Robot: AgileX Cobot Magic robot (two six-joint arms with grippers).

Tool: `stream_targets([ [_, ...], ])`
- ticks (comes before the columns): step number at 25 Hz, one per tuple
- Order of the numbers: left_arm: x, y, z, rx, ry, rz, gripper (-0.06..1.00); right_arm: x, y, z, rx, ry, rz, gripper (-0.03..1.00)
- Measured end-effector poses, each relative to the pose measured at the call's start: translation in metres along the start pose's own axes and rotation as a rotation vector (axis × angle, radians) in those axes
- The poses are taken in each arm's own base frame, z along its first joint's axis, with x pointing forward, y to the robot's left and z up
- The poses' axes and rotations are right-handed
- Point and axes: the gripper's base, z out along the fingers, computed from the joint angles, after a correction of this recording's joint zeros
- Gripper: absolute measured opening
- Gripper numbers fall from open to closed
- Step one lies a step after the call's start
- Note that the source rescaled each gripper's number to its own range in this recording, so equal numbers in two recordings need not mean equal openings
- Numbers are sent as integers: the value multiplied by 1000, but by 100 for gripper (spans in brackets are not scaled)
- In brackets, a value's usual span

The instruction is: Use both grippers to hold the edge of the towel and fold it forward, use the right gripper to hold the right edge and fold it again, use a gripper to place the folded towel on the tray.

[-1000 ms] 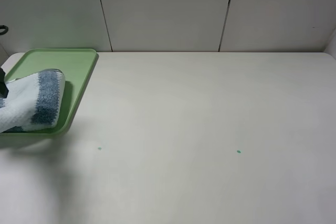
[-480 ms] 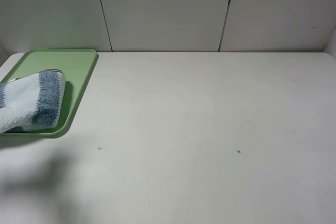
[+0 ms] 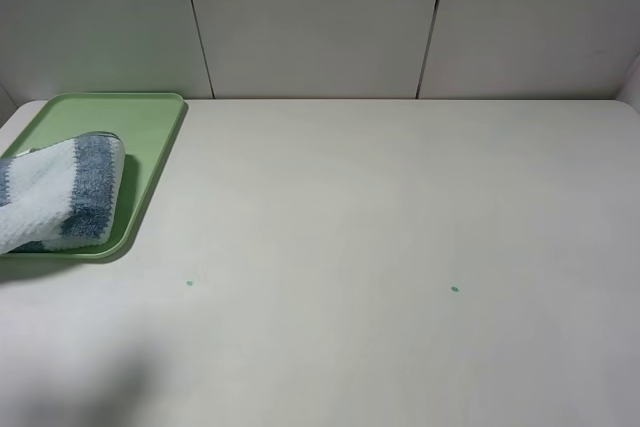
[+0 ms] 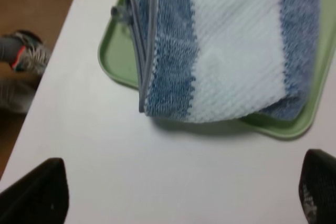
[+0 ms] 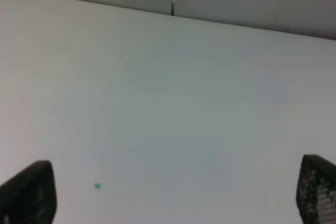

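Observation:
The folded towel (image 3: 55, 192), blue-grey and whitish striped, lies on the light-green tray (image 3: 150, 132) at the table's far left, its near part hanging over the tray's front rim. In the left wrist view the towel (image 4: 231, 51) shows its grey hem (image 4: 142, 51) and small loop, resting on the tray (image 4: 113, 59). My left gripper (image 4: 184, 195) is open, pulled back over bare table in front of the towel, holding nothing. My right gripper (image 5: 173, 195) is open over bare table with nothing between its fingers. Neither gripper appears in the high view.
The white table (image 3: 400, 227) carries two small green dots (image 3: 189, 283) (image 3: 455, 289); one dot (image 5: 97, 185) shows in the right wrist view. A panelled wall (image 3: 320, 17) runs behind. The table's left edge (image 4: 63, 35) drops to the floor beside the tray.
The left arm's dark tip at the high view's left edge has withdrawn out of sight, and its shadow on the table has slid toward the front. The towel stays on the tray.

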Motion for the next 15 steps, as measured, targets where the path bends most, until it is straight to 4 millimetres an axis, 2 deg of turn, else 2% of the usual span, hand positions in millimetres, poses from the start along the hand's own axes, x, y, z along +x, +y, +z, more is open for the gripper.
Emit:
stream_targets([
  [1,0,0,0,0,0,0,86,0,0,0,0,0,0,100],
  [6,23,8,-38,8,-119,-11,86,0,0,0,0,0,0,100],
  [15,57,13,-76,62,-268,-51,86,0,0,0,0,0,0,100],
])
